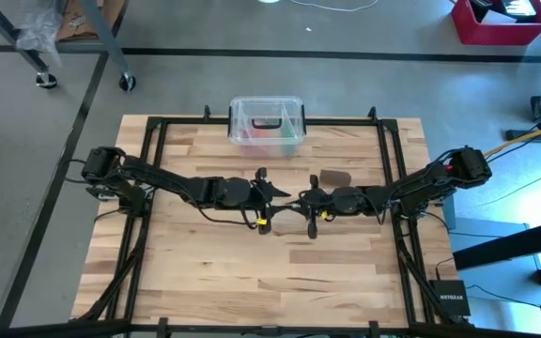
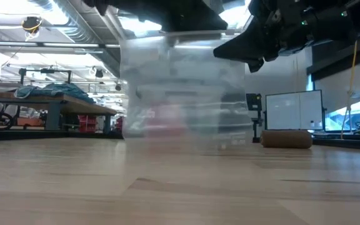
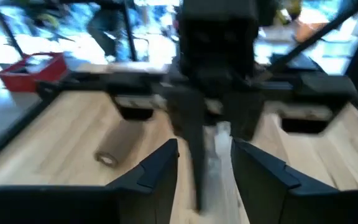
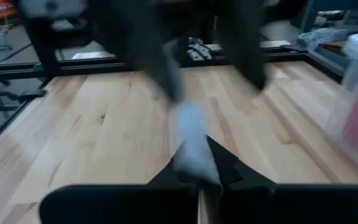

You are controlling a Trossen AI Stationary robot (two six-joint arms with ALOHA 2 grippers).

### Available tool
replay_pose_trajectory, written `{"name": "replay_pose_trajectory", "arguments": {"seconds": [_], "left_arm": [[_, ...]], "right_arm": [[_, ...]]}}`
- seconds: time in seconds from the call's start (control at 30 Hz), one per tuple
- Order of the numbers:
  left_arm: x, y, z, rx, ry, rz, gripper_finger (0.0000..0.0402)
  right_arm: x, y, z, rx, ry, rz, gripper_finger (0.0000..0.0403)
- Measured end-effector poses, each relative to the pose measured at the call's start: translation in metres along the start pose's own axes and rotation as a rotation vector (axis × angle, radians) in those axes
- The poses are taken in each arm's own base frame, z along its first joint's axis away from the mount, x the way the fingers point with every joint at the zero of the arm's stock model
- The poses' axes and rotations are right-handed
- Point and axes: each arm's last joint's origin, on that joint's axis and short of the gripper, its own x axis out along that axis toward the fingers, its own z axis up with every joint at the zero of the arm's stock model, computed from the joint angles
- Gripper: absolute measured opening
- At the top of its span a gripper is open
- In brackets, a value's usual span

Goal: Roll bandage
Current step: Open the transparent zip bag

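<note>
Left wrist view shows the left gripper (image 3: 204, 165) with its two dark fingers (image 3: 160, 165) parted and a pale, blurred strip between them; the other arm's gripper stands just ahead, pointing back at it. In the right wrist view the right gripper (image 4: 199, 171) has its fingers pressed together, and a pale, blurred scrap sits at their tips; what it is cannot be told. From above, the left gripper (image 1: 272, 191) and the right gripper (image 1: 301, 197) meet nose to nose near the middle of the wooden table (image 1: 205, 272), each arm reaching in from its own side. The bandage (image 1: 334, 177) lies as a small brown roll on the boards just behind the right gripper, apart from both. In the low view it rests on its side (image 2: 286, 139). Farther back, at the table's far edge, stands a clear plastic box (image 1: 267, 127) with a black handle.
</note>
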Motion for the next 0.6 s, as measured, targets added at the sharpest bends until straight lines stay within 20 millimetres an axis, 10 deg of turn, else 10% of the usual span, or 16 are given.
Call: {"name": "replay_pose_trajectory", "arguments": {"seconds": [0.6], "left_arm": [[0.0, -0.011, 0.002, 0.134, -0.047, -0.077, 0.0133]], "right_arm": [[0.0, 0.0, -0.001, -0.001, 0.007, -0.001, 0.0003]]}}
